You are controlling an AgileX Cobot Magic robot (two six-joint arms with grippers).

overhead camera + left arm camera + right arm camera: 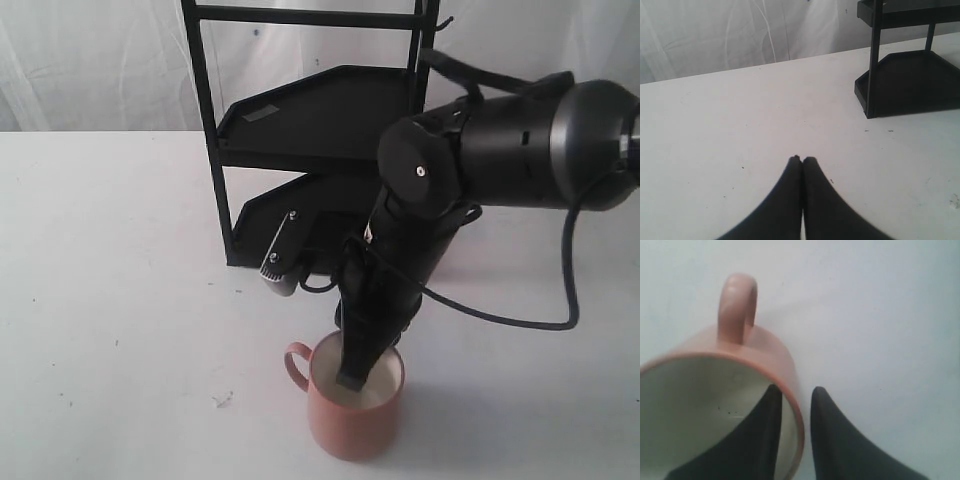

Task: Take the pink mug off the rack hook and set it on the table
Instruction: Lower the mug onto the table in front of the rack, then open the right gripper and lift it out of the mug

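Note:
The pink mug (355, 430) stands upright on the white table (120, 280) near the front edge, with its handle (295, 362) pointing left. My right gripper (358, 376) reaches down over it. One finger (760, 440) is inside the cream bowl and the other is outside, with the mug (765, 350) wall between them. A strip of table shows between the outer finger and the wall, so the jaws stand open. The black rack (300, 110) rises behind, and a thin peg (443, 21) juts from its post top. My left gripper (802, 159) is shut and empty, well above the table (740, 110).
The rack's (910, 85) two angled tray shelves stand just behind the mug. A small grey-and-white part (280, 262) hangs by the rack's foot. A black cable (520, 320) loops from the right arm over the table. White curtain backs the scene.

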